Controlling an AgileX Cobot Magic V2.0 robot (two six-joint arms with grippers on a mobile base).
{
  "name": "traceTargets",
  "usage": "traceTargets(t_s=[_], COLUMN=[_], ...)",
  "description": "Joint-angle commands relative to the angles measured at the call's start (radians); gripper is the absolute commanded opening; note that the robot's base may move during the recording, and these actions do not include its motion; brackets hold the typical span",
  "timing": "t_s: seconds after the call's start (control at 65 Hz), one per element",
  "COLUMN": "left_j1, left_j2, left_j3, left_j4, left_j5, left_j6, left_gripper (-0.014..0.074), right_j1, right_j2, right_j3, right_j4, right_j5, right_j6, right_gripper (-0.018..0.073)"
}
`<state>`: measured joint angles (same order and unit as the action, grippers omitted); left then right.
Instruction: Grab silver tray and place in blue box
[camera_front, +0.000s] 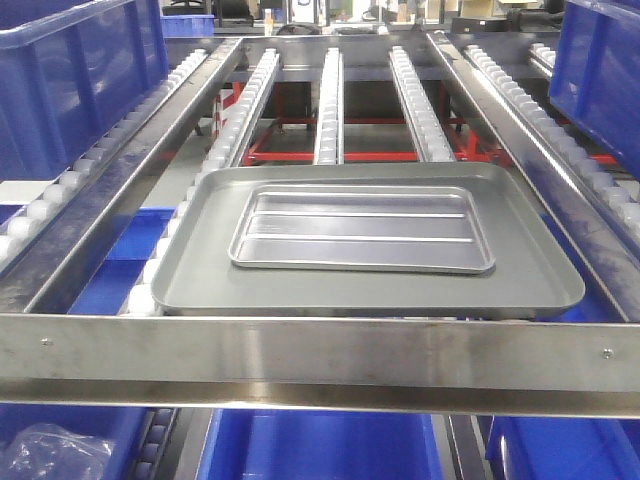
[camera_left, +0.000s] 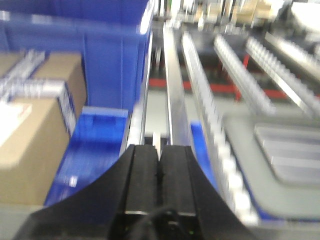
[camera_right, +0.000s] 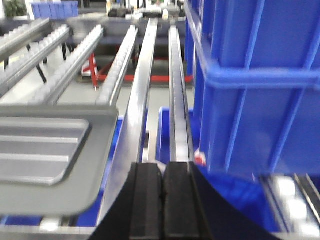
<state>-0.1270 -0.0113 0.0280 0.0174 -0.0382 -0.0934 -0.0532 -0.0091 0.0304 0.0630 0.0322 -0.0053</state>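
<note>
The silver tray (camera_front: 362, 231), small and shiny with two long ridges, lies flat inside a larger dull grey tray (camera_front: 200, 280) on the roller conveyor. Its corner shows in the left wrist view (camera_left: 295, 152) and the right wrist view (camera_right: 35, 150). A blue box (camera_front: 70, 80) stands on the rollers at far left; another blue box (camera_front: 600, 70) stands at far right and fills the upper right of the right wrist view (camera_right: 255, 75). My left gripper (camera_left: 159, 147) is shut and empty, left of the trays. My right gripper (camera_right: 163, 166) is shut and empty, right of the trays. Neither gripper shows in the front view.
A steel crossbar (camera_front: 320, 350) runs along the conveyor's near edge. Roller rails (camera_front: 330, 100) stretch away behind the trays. Blue bins (camera_front: 320, 450) sit below the frame. Cardboard boxes (camera_left: 30, 135) stand to the left of the left gripper.
</note>
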Motion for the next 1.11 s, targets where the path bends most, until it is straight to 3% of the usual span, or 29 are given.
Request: traceTargets(t_s=[0.0,0.108,0.231,0.354,0.462,0.538,0.615,0.738,0.862,0.908,1.0,1.092], left_j1=[0.002,0.002,0.002,0.002,-0.015,-0.055,-0.143,-0.279,-0.409,-0.436,-0.446,-0.446], left_j2=[-0.015,0.022,0.155,0.336,0.517,0.64,0.796,0.972,1.147,1.206,1.316,1.417], left_j3=[-0.042,-0.169,-0.38,-0.57,-0.708,-0.779,-0.857,-0.944,-1.032,-1.064,-1.146,-1.256], left_j4=[-0.005,-0.005,0.003,0.003,-0.004,-0.004,-0.004,-0.009,-0.009,-0.046,-0.157,-0.158], left_j5=[-0.127,-0.035,0.172,0.294,0.346,0.345,0.345,0.344,0.338,0.335,0.391,0.499], left_j6=[0.002,0.002,0.004,0.004,0.022,0.073,0.08,0.08,0.08,0.08,0.08,0.08], left_gripper=[-0.0104,-0.0104,-0.0104,-0.0098,-0.0017,0.0094,0.0239,0.0273,0.0272,0.0272,0.0273,0.0273], right_j1=[-0.004,-0.004,-0.001,-0.001,0.023,0.06,0.134,0.247,0.342,0.356,0.357,0.357], right_j2=[-0.022,-0.017,0.083,0.264,0.424,0.529,0.665,0.814,0.955,1.009,1.098,1.188], right_j3=[-0.002,-0.09,-0.283,-0.442,-0.552,-0.608,-0.673,-0.748,-0.823,-0.844,-0.887,-0.955], right_j4=[0.004,0.024,0.024,0.024,0.024,0.024,0.024,0.024,0.026,0.045,0.103,0.107], right_j5=[-0.185,-0.198,-0.046,0.068,0.148,0.21,0.266,0.267,0.26,0.26,0.273,0.356], right_j6=[-0.011,-0.004,-0.002,-0.003,-0.003,-0.003,-0.003,-0.003,-0.003,-0.002,-0.002,-0.002], right_gripper=[0.0057,0.0057,0.0057,0.006,0.0078,0.0155,0.0314,0.045,0.0461,0.0461,0.0461,0.0459])
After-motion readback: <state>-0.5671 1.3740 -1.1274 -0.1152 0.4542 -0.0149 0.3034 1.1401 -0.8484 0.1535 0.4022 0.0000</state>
